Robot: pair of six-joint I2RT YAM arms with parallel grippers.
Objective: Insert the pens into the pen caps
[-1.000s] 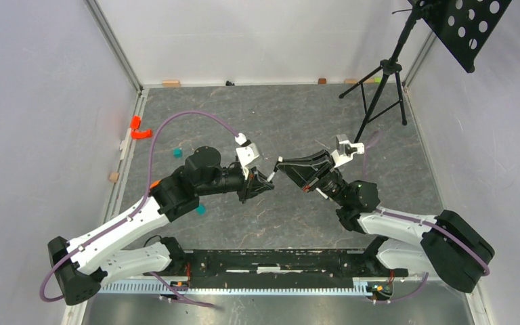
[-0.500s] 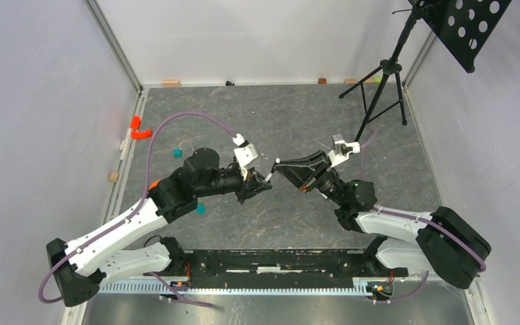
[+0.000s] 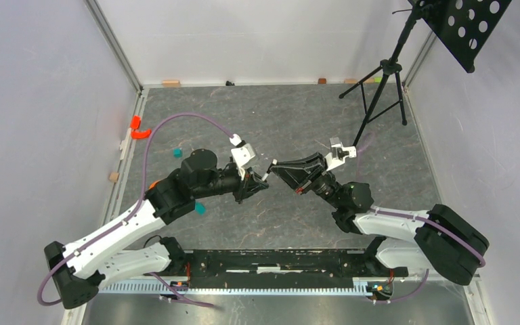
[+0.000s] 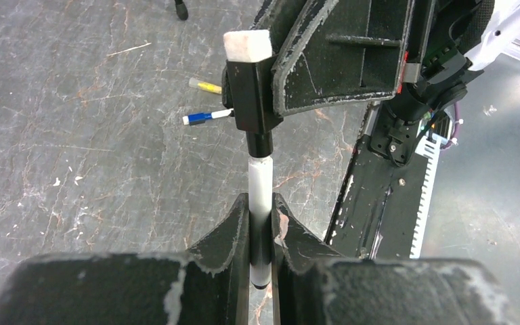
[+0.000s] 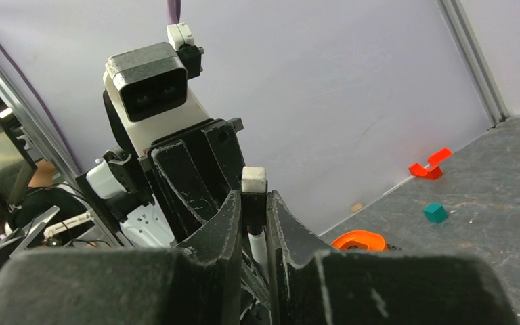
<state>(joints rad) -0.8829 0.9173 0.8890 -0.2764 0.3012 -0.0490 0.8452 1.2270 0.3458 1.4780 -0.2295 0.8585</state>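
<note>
My left gripper [image 4: 261, 210] is shut on a white pen [image 4: 258, 189], held in the air and pointing away from the wrist. My right gripper [image 5: 253, 210] is shut on a black pen cap [image 5: 252, 203] with a white end. The pen's tip sits in the mouth of the cap [image 4: 252, 95]. In the top view the two grippers meet tip to tip, left [image 3: 258, 183] and right [image 3: 275, 166], above the middle of the floor. A yellow-olive pen [image 4: 205, 86] and a white pen with a blue cap [image 4: 206, 116] lie on the floor beyond.
Two teal cubes [image 3: 177, 153] [image 3: 200, 209] and a red piece [image 3: 137, 128] lie at the left. A tripod stand [image 3: 379, 81] is at the back right. A black rail [image 3: 271, 261] runs along the near edge.
Both grippers have drifted slightly left together, still joined tip to tip, with the pen and cap still held.
</note>
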